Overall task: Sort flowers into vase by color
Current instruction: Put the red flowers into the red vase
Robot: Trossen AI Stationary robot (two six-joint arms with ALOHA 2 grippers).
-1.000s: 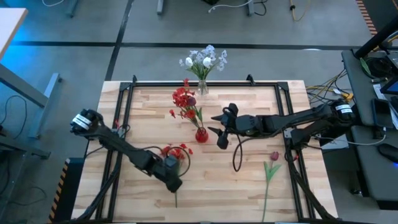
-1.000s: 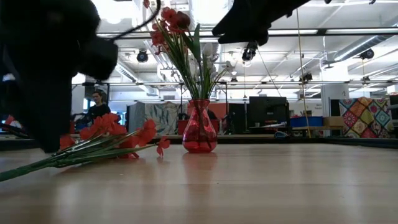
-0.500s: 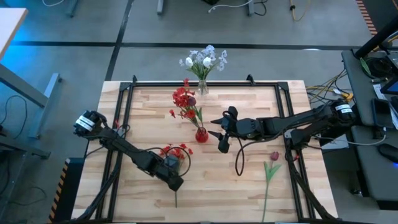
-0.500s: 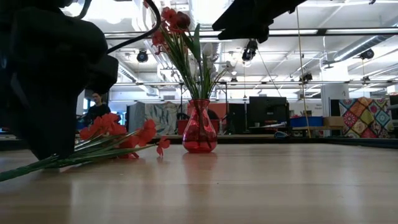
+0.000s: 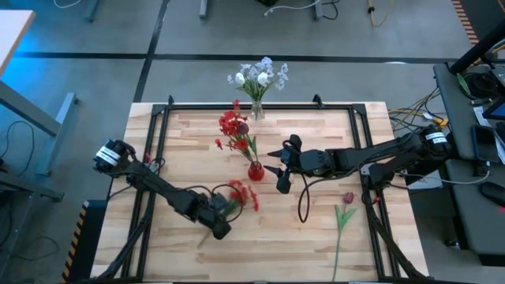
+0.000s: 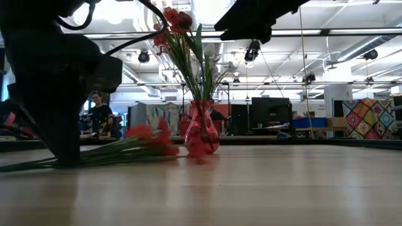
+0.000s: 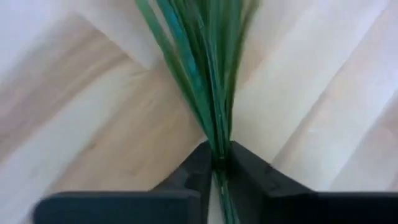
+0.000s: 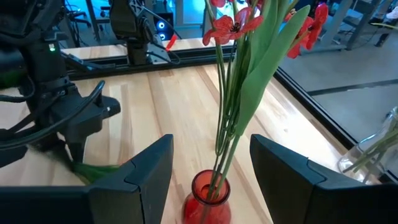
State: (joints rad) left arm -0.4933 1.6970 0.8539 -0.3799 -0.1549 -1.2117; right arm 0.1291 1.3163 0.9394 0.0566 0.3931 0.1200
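With the left gripper (image 7: pixel 219 163) pinched on the green stems of the red flower bunch (image 5: pixel 237 197), you needed to raise the bunch clear of the wooden table (image 5: pixel 331 142) before swinging it toward the red vase (image 5: pixel 256 170), keeping the blossoms from dragging. Its fingers (image 7: pixel 194 169) were pressed together on the stems low at the table's near-left part. The right gripper (image 8: pixel 211 163) hung spread and empty above the vase.
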